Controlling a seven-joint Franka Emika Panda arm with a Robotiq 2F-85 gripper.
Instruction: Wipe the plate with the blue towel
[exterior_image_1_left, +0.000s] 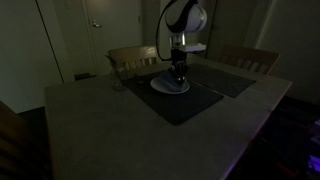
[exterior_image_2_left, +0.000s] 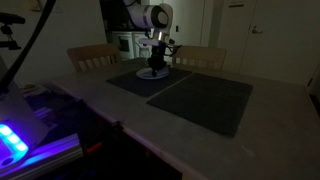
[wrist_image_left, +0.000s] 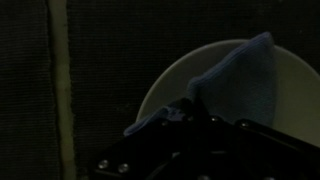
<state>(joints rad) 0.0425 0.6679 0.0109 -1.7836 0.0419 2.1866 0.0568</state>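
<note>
A pale round plate (exterior_image_1_left: 170, 86) lies on a dark placemat (exterior_image_1_left: 180, 100) at the far side of the table; it also shows in the other exterior view (exterior_image_2_left: 153, 73) and the wrist view (wrist_image_left: 290, 90). The blue towel (wrist_image_left: 235, 80) lies on the plate and runs under the gripper. My gripper (exterior_image_1_left: 178, 72) points straight down onto the plate, and shows too in an exterior view (exterior_image_2_left: 156, 63). In the wrist view the gripper (wrist_image_left: 190, 125) is a dark mass over the towel's near end. The fingers seem closed on the towel, but darkness hides the tips.
A second dark placemat (exterior_image_1_left: 232, 80) lies beside the first, also seen in an exterior view (exterior_image_2_left: 200, 100). Wooden chairs (exterior_image_1_left: 130, 60) (exterior_image_1_left: 250, 58) stand behind the table. A lit blue-purple device (exterior_image_2_left: 20, 140) sits near the table's edge. The room is very dim.
</note>
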